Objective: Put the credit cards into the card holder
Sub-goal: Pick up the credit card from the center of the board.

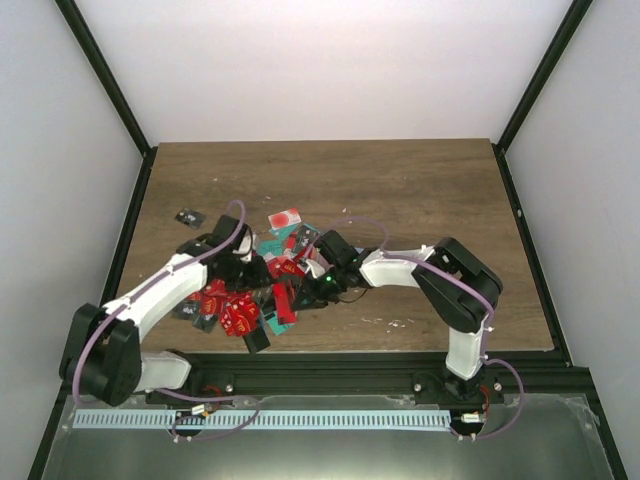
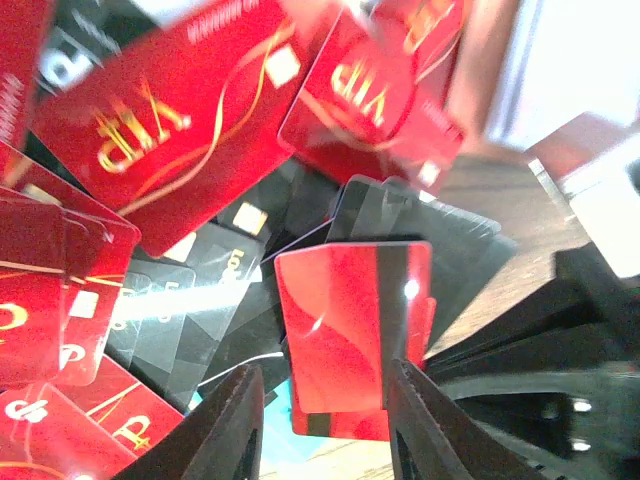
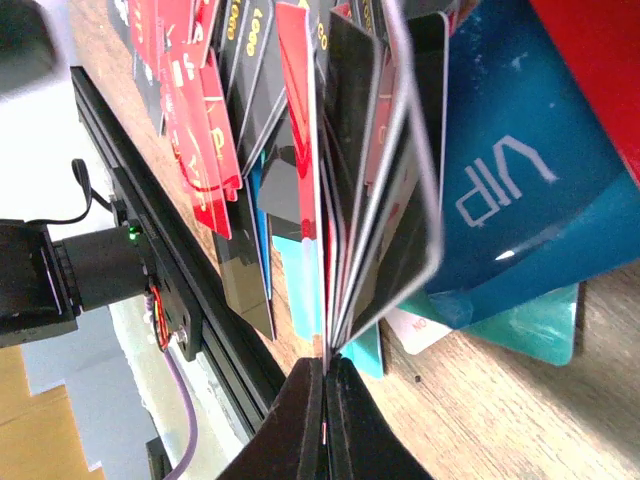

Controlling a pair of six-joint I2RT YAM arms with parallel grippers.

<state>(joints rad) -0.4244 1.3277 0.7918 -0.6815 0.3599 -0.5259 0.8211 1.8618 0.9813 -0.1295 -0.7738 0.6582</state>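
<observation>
Credit cards (image 1: pixel 250 295) lay heaped on the bench (image 1: pixel 400 190) beside the right gripper (image 3: pixel 325 362), which was clenched on several fanned edges at once. Left gripper (image 2: pixel 322 378), released, straddled one red card (image 2: pixel 350 320). Risk: that thick sheaf could splay and slip free.

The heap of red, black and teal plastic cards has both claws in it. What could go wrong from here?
The right gripper is pinched shut on a fan of several thin cards; some may slip out. The left gripper stands open around a red card with a black stripe held up in the right gripper's fan; closing might drag neighbours along. Both grippers sit close together over the heap, so the arms might bump.
</observation>
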